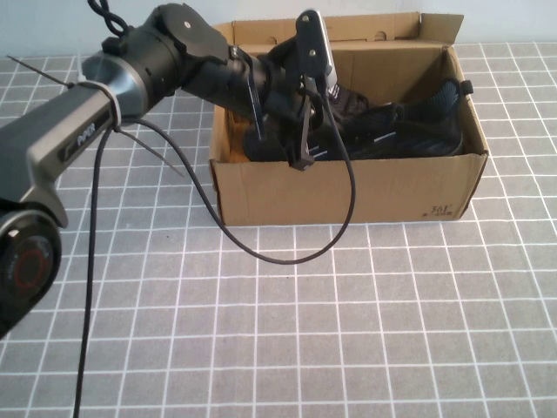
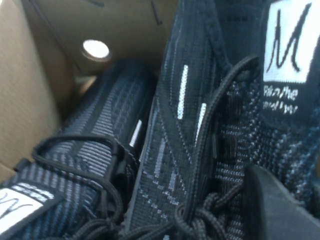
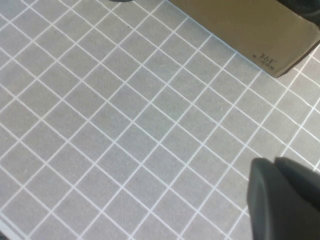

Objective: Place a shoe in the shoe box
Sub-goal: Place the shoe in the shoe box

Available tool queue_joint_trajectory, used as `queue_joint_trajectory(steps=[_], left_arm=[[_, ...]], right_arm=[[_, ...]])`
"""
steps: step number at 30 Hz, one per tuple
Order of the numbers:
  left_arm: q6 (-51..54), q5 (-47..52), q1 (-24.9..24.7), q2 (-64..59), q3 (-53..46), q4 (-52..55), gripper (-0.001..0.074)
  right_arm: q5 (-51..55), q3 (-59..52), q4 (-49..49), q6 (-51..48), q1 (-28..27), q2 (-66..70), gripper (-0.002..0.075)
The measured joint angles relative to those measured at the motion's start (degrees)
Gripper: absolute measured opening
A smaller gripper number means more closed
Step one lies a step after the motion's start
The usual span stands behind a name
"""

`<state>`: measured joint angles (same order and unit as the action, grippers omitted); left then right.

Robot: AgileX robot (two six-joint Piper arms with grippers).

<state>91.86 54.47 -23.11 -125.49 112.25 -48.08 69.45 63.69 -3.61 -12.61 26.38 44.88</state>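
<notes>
The brown cardboard shoe box [image 1: 348, 187] stands open at the back of the table. Two black knit sneakers lie inside it. The shoe [image 2: 200, 125] with white dashes on its side fills the left wrist view, and it shows in the high view [image 1: 396, 131] in the box's right part. Its twin [image 2: 95, 150] lies beside it. My left gripper [image 1: 318, 131] reaches down into the box and is shut on the shoe's upper by the laces; one finger [image 2: 280, 210] shows, the other is hidden. My right gripper [image 3: 285, 195] is shut and empty over the tiles near the box's printed corner [image 3: 265, 60].
The table is a grey mat with a white grid [image 1: 348, 331]. A black cable [image 1: 287, 257] from the left arm loops down in front of the box. The box's lid flap [image 1: 383, 26] stands up behind it.
</notes>
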Motion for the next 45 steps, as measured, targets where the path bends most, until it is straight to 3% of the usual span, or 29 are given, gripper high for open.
queue_joint_trajectory(steps=[27, 32, 38, 45], left_arm=[[3.0, -1.8, 0.0, -5.0, 0.5, -1.2, 0.0025], [2.7, -2.3, -1.4, -5.0, 0.5, -1.2, 0.0125], [-0.5, -2.7, -2.1, -2.0, 0.5, -1.2, 0.0358], [-3.1, -2.6, -2.1, 5.5, 0.5, -1.2, 0.0409]], right_arm=[[-1.5, -1.2, -0.2, -1.2, 0.0, 0.0, -0.0016], [-1.6, -1.2, -0.2, -1.2, 0.0, 0.0, -0.0016], [-1.6, -1.2, -0.2, -1.2, 0.0, 0.0, -0.0016], [-1.6, -1.2, -0.2, -1.2, 0.0, 0.0, -0.0016]])
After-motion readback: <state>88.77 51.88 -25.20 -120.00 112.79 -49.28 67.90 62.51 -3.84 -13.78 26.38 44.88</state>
